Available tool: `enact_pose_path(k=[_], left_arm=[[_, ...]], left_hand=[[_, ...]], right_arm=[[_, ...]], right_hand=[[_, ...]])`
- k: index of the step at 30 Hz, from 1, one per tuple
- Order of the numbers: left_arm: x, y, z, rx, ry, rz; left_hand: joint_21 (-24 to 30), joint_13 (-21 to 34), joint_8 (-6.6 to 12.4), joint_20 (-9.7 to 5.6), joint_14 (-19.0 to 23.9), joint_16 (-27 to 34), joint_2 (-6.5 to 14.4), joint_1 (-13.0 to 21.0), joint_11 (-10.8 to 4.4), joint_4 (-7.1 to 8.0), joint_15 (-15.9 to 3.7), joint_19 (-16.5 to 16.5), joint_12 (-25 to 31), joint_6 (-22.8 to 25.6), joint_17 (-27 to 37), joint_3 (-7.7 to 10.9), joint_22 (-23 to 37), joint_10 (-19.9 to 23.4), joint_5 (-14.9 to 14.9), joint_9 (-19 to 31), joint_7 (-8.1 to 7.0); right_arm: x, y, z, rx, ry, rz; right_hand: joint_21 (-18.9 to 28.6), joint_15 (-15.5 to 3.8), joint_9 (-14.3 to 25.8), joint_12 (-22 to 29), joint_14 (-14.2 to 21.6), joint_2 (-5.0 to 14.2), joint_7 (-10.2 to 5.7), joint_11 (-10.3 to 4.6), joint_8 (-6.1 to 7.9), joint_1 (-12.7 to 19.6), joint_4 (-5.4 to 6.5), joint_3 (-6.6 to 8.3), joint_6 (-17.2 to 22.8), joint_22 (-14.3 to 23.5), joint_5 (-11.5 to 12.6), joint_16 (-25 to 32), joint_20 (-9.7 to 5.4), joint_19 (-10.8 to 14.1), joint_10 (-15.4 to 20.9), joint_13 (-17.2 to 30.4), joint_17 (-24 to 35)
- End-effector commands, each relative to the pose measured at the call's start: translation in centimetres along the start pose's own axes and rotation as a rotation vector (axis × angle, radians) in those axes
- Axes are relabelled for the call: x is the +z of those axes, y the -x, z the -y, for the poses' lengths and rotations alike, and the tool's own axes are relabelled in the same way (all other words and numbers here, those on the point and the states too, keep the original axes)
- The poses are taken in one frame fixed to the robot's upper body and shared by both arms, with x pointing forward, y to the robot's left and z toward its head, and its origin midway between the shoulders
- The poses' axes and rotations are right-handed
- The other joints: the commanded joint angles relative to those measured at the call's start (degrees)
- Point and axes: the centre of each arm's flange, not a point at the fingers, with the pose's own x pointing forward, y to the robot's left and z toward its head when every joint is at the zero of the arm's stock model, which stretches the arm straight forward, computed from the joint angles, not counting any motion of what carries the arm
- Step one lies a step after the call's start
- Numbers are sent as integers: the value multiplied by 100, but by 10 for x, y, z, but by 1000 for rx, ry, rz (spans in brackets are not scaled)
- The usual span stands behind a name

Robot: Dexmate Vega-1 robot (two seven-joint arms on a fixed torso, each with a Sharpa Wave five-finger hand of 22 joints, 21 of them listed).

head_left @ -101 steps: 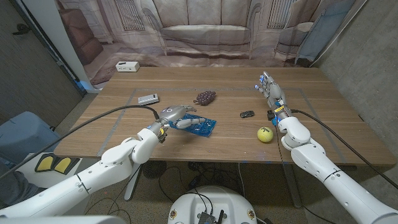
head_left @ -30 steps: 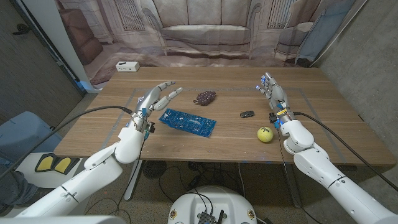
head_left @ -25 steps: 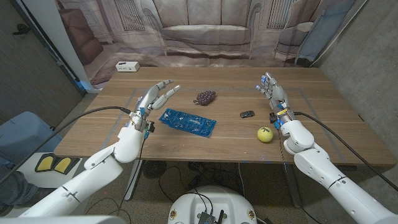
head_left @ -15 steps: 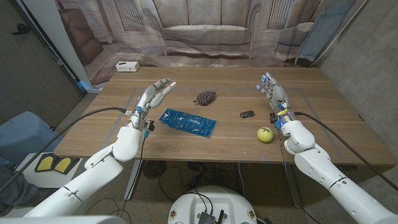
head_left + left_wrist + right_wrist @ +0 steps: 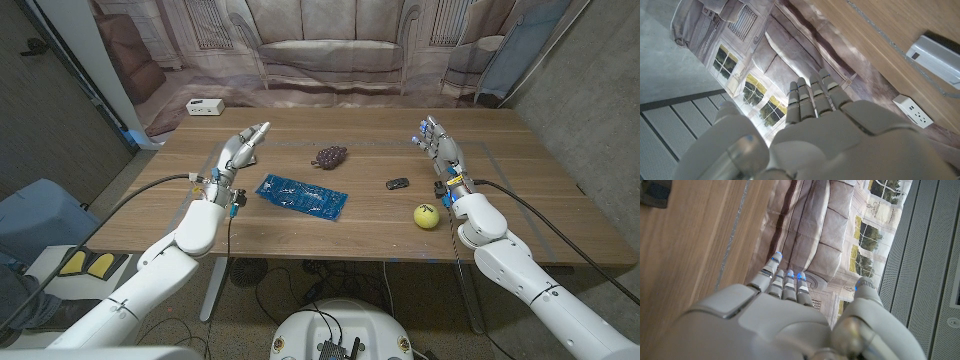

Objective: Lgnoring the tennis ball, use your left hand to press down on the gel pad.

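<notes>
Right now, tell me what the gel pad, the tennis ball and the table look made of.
Gel pad: looks like soft blue gel in a glossy film, judging by pale glints on its surface; the material is a guess.
Tennis ball: yellow-green and matte, likely felt.
Table: brown with long grain lines and a low sheen; wood or wood veneer, I cannot tell which.

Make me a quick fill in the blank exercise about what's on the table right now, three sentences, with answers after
1. The blue gel pad lies nearest the robot's ____ hand.
2. The yellow ____ sits beside the right hand.
3. Both hands hold ____.

Answers: left; tennis ball; nothing
</notes>
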Motion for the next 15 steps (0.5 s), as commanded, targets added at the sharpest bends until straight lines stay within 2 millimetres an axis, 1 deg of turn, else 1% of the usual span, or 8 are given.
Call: enact_pose_path(k=[1, 10, 15], left_arm=[[-11, -2, -9, 9, 204, -32], [-24, -4, -13, -8, 307, -73], [-30, -5, -14, -26, 392, -91]], left_hand=[[-5, 10, 19, -1, -1, 17, -28, 2, 37, -10, 18, -18, 15, -43, 10, -7, -6, 27, 8, 14, 19], [-11, 10, 24, 4, -24, 14, -27, -2, 60, -11, 55, -46, 10, -66, 11, -9, -6, -8, 9, 14, 40], [-15, 10, 21, 11, -38, 14, -27, -6, 74, -11, 70, -68, 11, -99, 12, -10, -6, -22, 10, 13, 48]], right_arm=[[-1, -1, -1, 1, 5, -2], [-2, -3, -1, 1, 11, -3], [-1, -3, -1, 2, 14, -5]], right_hand=[[2, 35, 21, 6, 2, 19, 36, 38, 14, 29, -25, -15, 39, 18, -4, -3, 17, 54, 45, 24, 22], [-1, 40, 20, 12, 9, 19, 27, 39, 17, 24, -22, -21, 55, 18, -5, -1, 26, 51, 64, 23, 24], [-4, 39, 20, 16, 12, 15, 21, 32, 19, 21, -20, -27, 67, 18, -6, 0, 28, 48, 78, 23, 26]])
